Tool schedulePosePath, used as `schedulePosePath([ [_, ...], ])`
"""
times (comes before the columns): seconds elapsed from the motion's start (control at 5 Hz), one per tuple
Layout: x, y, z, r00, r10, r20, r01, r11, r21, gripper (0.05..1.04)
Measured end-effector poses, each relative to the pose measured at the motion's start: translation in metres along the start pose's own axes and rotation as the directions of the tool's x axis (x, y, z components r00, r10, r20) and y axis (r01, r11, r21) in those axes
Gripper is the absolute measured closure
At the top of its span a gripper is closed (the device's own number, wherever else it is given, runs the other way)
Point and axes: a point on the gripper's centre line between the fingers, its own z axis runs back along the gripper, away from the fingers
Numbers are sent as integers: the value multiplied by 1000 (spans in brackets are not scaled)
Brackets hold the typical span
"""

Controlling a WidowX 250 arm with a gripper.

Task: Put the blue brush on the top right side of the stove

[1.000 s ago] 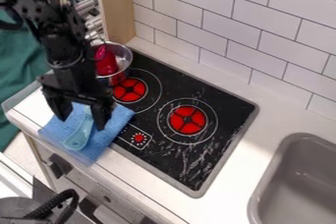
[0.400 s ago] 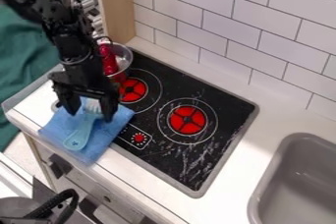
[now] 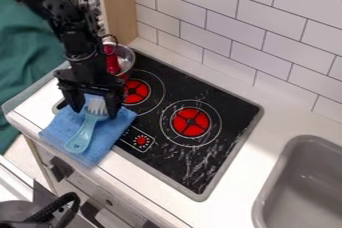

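The brush head (image 3: 97, 107) shows between the hand's (image 3: 95, 112) fingers.

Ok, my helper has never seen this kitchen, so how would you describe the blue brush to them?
Start at the black stove and go to the blue cloth at its left side. The brush lies on that cloth. Its rounded handle is paler than the cloth, and its bristles are white.
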Motion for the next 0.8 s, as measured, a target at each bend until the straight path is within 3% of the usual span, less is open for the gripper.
schedulePosePath([
  [0.6,2,-1,-14,999,4,-37,-4,1000,-4,119],
  [0.8,4,-4,-14,1000,-5,-26,5,1000,-7,333],
])
